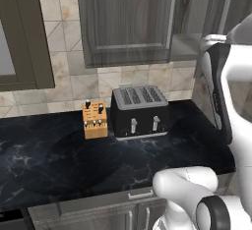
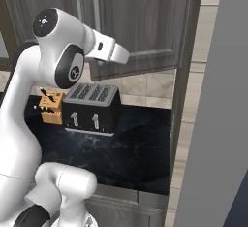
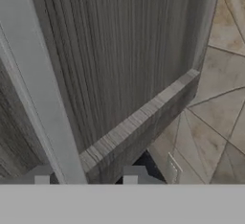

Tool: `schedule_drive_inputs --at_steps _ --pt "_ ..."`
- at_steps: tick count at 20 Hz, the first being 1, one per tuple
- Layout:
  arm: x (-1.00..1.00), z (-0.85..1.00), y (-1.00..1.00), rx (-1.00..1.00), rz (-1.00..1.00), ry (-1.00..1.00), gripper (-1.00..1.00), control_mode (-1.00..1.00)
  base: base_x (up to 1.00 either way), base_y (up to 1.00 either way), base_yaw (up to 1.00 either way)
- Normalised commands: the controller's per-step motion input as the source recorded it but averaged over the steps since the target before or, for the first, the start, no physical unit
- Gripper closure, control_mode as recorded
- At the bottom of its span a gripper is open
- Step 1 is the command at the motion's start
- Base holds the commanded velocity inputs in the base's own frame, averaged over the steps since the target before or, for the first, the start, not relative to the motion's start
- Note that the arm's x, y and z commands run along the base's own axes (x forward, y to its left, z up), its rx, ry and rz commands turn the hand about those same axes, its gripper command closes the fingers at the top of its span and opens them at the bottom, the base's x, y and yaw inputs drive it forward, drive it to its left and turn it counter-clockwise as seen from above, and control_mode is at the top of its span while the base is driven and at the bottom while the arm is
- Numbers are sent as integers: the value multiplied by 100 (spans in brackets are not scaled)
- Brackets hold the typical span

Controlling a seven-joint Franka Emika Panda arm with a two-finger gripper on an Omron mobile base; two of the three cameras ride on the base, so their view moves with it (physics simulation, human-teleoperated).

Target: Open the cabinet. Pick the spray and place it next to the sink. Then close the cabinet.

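Observation:
The cabinet (image 1: 128, 22) hangs on the tiled wall above the counter. Its right door (image 2: 138, 22) stands slightly ajar, so part of the inner shelf (image 1: 189, 47) shows in the gap. In the hand view, my gripper (image 3: 86, 176) is near that door's lower edge, with its fingertips apart. The door's lower edge (image 3: 143, 122) runs across this view, with wall tiles beyond it. The left door and its handle (image 1: 171, 17) sit flush. The spray is hidden, and the sink is out of view.
A black four-slot toaster (image 1: 140, 111) and a wooden knife block (image 1: 95, 120) stand on the black marbled counter (image 1: 59, 160) under the cabinet. A dark brown frame with a pale pane (image 1: 19, 37) hangs at the left. A tall grey panel (image 2: 218, 124) rises close on the right.

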Motion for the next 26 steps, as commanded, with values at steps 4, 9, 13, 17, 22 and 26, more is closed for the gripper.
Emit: schedule_drive_inputs --at_steps 4,9,13,17,22,26 --pt "-50 0 -62 0 0 0 100 -100 0 0 0" --pt "-31 0 -43 0 -2 0 100 -100 0 0 0" --pt "0 0 0 4 -1 0 -100 -100 0 0 0" --pt "-6 0 9 0 0 -1 -100 -100 0 0 0" --pt "-45 0 49 0 3 -12 -100 -100 0 0 0" --pt "-56 5 61 0 3 -8 -100 -100 0 0 0"
